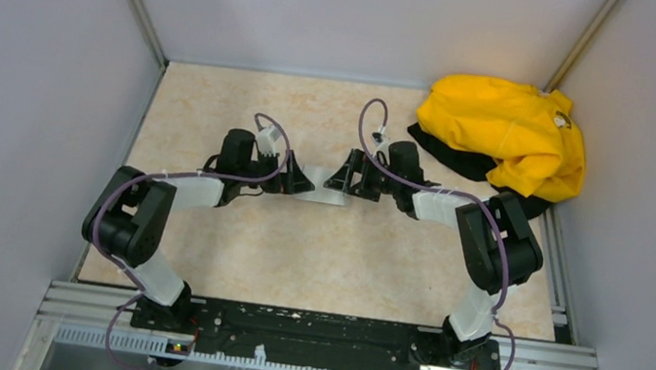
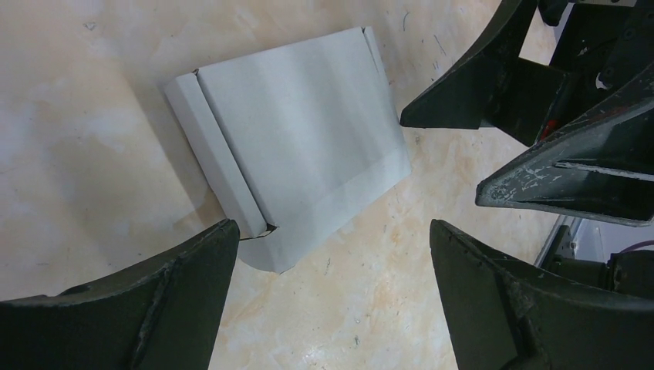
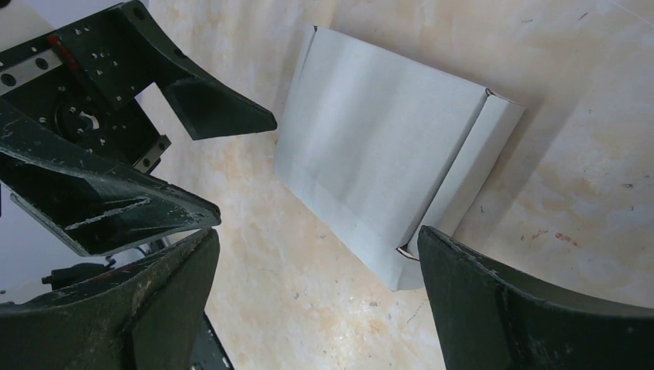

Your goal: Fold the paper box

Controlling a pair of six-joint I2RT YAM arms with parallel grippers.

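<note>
2 hands spread wide, empty: left hand, right hand flank flat paper box.

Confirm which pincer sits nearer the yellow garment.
The right pincer, on the side of the paper box toward the yellow garment heaped in the back right corner; the left pincer is across the box from it.

No legible text, label, brand, number or sign on anything in view
</note>
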